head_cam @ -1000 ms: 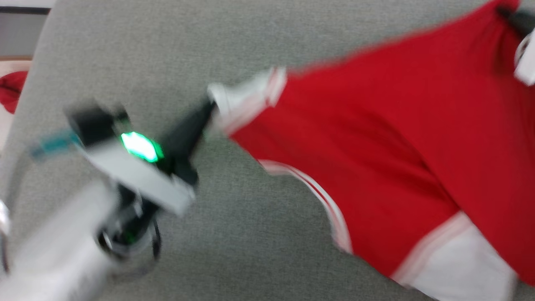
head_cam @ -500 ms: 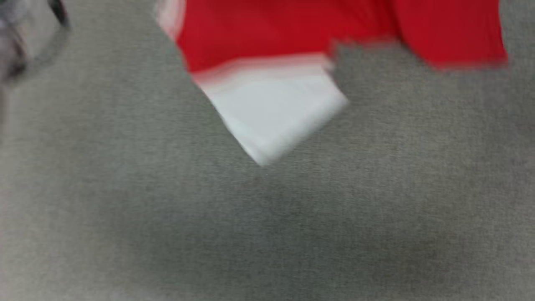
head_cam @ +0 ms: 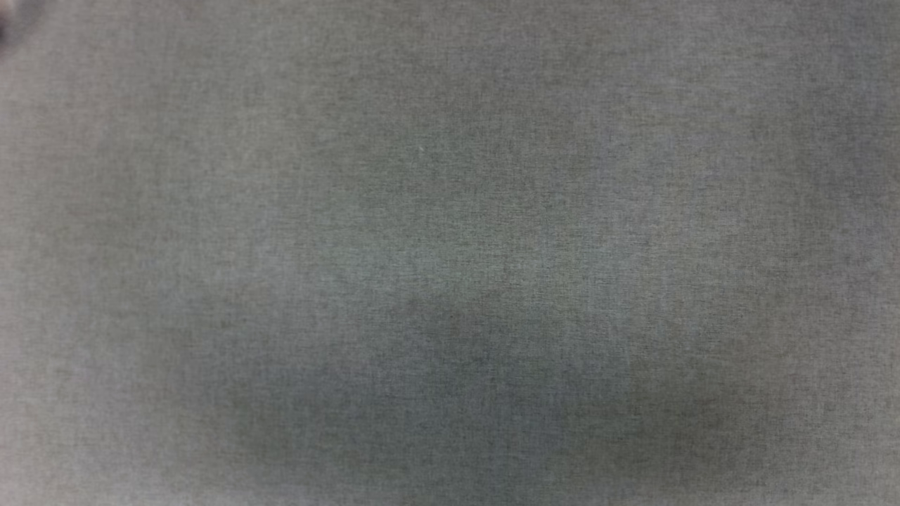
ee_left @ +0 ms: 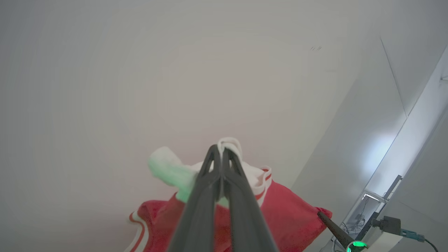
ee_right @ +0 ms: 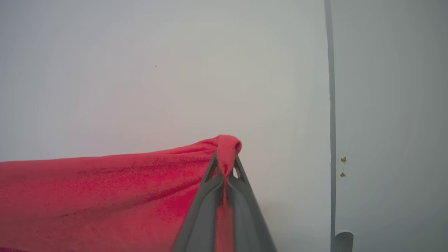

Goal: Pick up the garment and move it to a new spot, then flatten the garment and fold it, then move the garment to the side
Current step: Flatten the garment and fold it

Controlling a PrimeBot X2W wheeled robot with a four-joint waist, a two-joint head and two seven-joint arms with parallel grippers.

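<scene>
In the left wrist view my left gripper (ee_left: 221, 151) is shut on a bunched white, striped-trim corner of the garment (ee_left: 287, 213), whose red cloth hangs below the fingers. The right gripper (ee_left: 323, 217) pinches the far red corner there as a dark tip. In the right wrist view my right gripper (ee_right: 225, 162) is shut on a red fold of the garment (ee_right: 105, 196), which stretches away to the left. Both wrist views look up at pale walls, so the garment hangs lifted between the two grippers.
The head view looks straight down at the grey fabric surface (head_cam: 450, 253), with a soft shadow across its lower half. Pale walls and a corner seam (ee_right: 330, 105) stand behind the grippers.
The head camera has swung down: the garment and left gripper slid up out of its picture. Both grips have held.
</scene>
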